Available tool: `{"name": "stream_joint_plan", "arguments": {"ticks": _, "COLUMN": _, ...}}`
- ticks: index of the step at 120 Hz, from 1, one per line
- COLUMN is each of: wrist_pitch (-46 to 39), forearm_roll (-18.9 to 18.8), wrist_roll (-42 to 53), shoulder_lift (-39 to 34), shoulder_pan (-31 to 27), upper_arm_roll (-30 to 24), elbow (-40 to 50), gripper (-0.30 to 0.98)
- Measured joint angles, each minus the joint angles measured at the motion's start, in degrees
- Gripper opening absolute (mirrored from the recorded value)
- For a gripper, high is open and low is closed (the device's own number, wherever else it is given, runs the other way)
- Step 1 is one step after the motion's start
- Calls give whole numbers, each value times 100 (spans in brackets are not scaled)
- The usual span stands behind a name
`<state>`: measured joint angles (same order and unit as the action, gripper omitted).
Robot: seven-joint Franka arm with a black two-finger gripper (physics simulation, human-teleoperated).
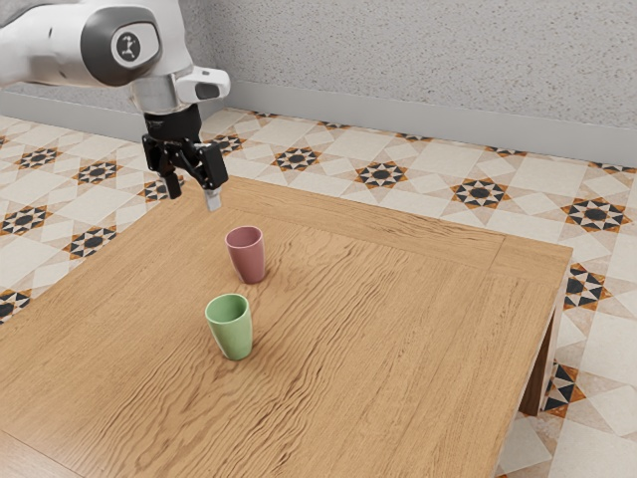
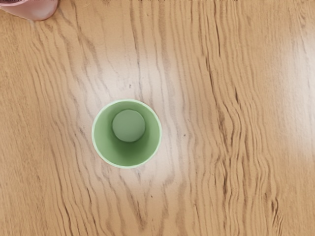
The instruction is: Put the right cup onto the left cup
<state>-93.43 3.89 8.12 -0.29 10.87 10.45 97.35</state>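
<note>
A: why's the black two-finger gripper (image 1: 192,189) wide open, holding nothing?
B: prob so it can straddle the green cup (image 1: 235,334), upright on the wooden table (image 1: 398,329), apart from the pink cup (image 1: 250,261).

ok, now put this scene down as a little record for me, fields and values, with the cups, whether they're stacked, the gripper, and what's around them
green cup: upright, empty inside
pink cup: upright, its bottom inside hidden
stacked: no, the cups stand apart
nearer the gripper in the exterior view: pink cup
gripper: raised above the cups, touching neither
fingers: apart, nothing between them
table: wood, strong grain
floor: pale tiles with dark star patterns
wall: speckled grey
</note>
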Motion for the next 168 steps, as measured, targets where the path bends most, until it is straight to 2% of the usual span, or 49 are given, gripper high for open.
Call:
{"name": "stream_joint_plan", "arguments": {"ticks": 56, "wrist_pitch": -565, "forearm_roll": 167, "wrist_roll": -16, "shoulder_lift": 173, "shoulder_pan": -189, "upper_arm_roll": -9, "elbow": 466, "gripper": 68}}
{"name": "stream_joint_plan", "arguments": {"ticks": 85, "wrist_pitch": -996, "forearm_roll": 292, "wrist_roll": -23, "shoulder_lift": 463, "shoulder_pan": -257, "upper_arm_roll": -33, "elbow": 874, "gripper": 61}}
{"name": "stream_joint_plan", "arguments": {"ticks": 111, "wrist_pitch": -1346, "forearm_roll": 559, "wrist_roll": -28, "shoulder_lift": 763, "shoulder_pan": -204, "upper_arm_roll": -81, "elbow": 1119, "gripper": 57}}
{"name": "stream_joint_plan", "arguments": {"ticks": 168, "wrist_pitch": -1780, "forearm_roll": 928, "wrist_roll": -33, "shoulder_lift": 1497, "shoulder_pan": -217, "upper_arm_roll": -131, "elbow": 1183, "gripper": 47}}
